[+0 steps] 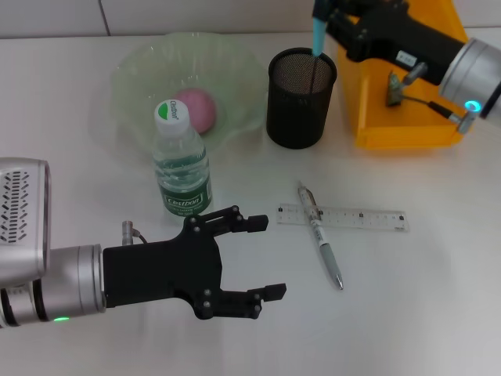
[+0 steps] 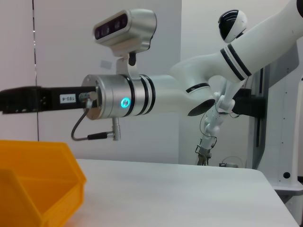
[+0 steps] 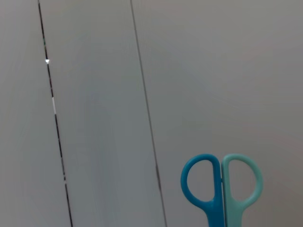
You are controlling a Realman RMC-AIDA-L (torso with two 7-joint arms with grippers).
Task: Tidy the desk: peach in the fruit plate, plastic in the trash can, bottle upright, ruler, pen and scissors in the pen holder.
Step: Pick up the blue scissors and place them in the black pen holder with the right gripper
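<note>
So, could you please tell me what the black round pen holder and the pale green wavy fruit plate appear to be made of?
The black round pen holder looks like matte metal wire mesh: fine holes show light through its wall. The pale green wavy fruit plate seems glossy translucent glass or plastic, since the table shows faintly through its rim; which one is unclear.

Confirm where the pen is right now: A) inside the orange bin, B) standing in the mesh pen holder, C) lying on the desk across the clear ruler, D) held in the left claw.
C: in the head view the pen lies flat on the desk, its upper end crossing the clear ruler, apart from the pen holder.
</note>
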